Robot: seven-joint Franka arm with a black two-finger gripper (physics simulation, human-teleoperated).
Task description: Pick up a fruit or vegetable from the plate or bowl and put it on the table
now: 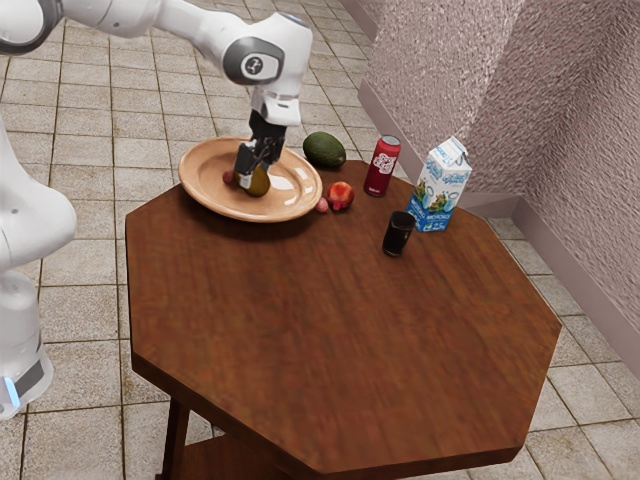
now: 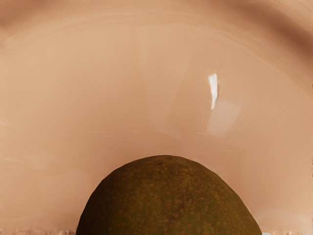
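Smooth, rounded white casings (image 1: pixel 130 12) are being worn by the robot arm (image 1: pixel 285 50), their curves being broken by dark grey bands. A circular emblem (image 1: pixel 254 66) is being displayed on a grey joint cap (image 1: pixel 235 60). Angular black parts are being carried by the gripper (image 1: pixel 254 180), while the white base (image 1: pixel 18 310) is being accented by a pale blue light strip (image 1: pixel 12 391).

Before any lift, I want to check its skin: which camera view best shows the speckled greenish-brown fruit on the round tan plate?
The wrist view: the fruit looms large, its speckles plain, though the lower edge cuts it off. The exterior view has it small, partly hidden by the black gripper, but on the plate.
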